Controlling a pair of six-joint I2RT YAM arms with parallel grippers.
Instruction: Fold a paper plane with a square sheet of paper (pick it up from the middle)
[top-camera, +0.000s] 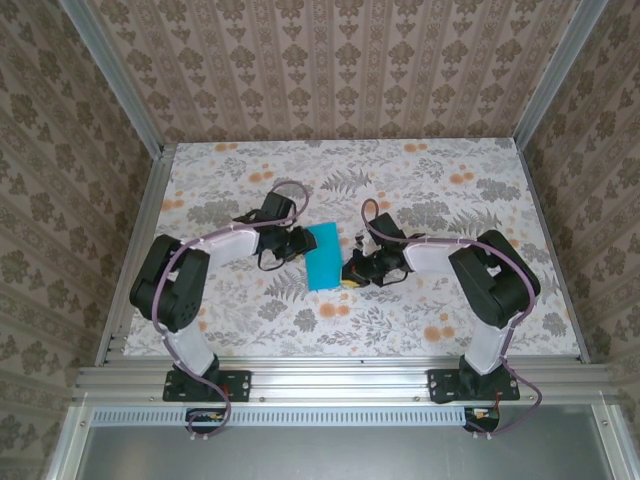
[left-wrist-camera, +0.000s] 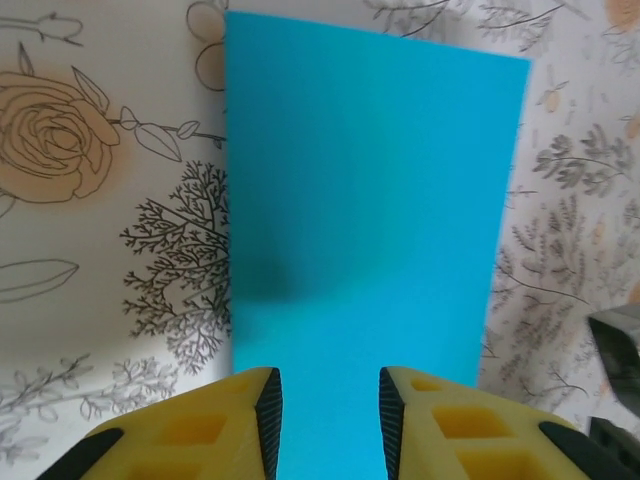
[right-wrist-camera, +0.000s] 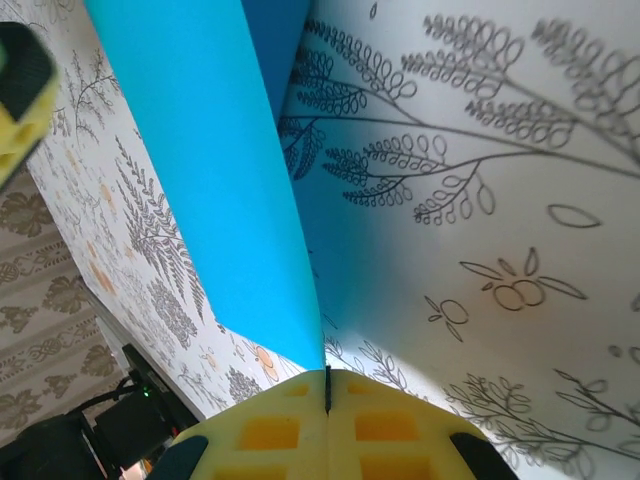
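Observation:
The teal-blue square sheet of paper (top-camera: 323, 257) is near the middle of the floral table, between my two grippers. My right gripper (top-camera: 350, 272) is at its right edge. In the right wrist view that gripper (right-wrist-camera: 327, 372) is shut on the sheet's edge, and the paper (right-wrist-camera: 210, 170) rises steeply off the table, casting a blue shadow beneath. My left gripper (top-camera: 298, 243) is at the sheet's left side. In the left wrist view its yellow fingers (left-wrist-camera: 330, 385) stand apart over the paper (left-wrist-camera: 370, 200), with teal showing in the gap between them.
The table (top-camera: 450, 310) has a floral cloth and is ringed by aluminium rails (top-camera: 140, 240), with patterned walls on three sides. Open tabletop lies on every side of the sheet. Both arm bases (top-camera: 200, 385) sit at the near edge.

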